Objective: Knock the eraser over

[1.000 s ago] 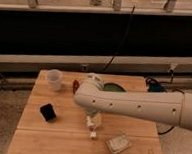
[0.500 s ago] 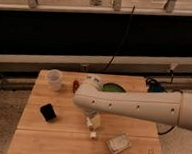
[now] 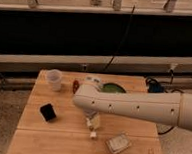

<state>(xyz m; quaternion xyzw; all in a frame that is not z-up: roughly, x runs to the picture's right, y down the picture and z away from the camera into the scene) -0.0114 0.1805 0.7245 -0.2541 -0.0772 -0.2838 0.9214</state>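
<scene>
The pincer point(image 3: 92, 123) hangs spread wide and empty over the wooden table point(image 3: 59, 139); the small matte black rectangular eraser point(image 3: 48, 112) sits to its left, apart.

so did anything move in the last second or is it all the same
Nothing visibly changed. The gripper hangs open in the same spot under the arm's end, to the right of the eraser and apart from it. The eraser is where it was, and the cup, green bowl and grey packet have not shifted.
</scene>
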